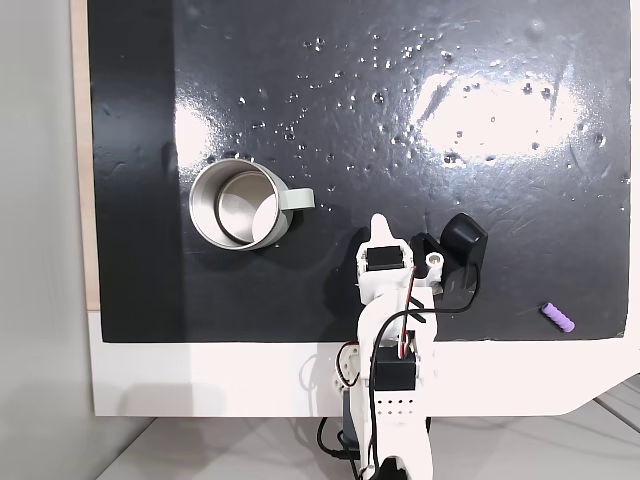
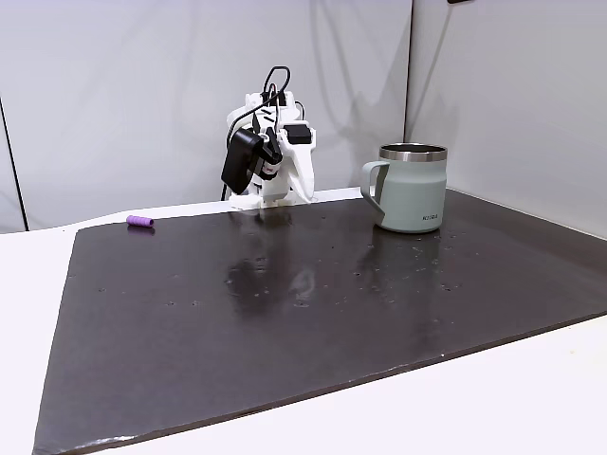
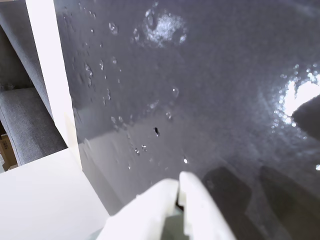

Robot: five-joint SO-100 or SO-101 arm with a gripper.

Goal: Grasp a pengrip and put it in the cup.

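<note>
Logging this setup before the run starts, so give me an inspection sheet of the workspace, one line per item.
Surface: glossy black mat with specks and light glare, on a white table.
Job's things: purple pengrip lying flat near the mat's lower right corner in the top-down fixed view; cup upright, empty, handle toward the arm.
Clutter: nothing seen.
Grippers: gripper with jaws together, holding nothing, above bare mat; arm folded at the mat's edge.
Cables: black and red leads along the arm, a black loop beside the base.
Surroundings: plain light walls; grey upholstery beyond the table edge.
</note>
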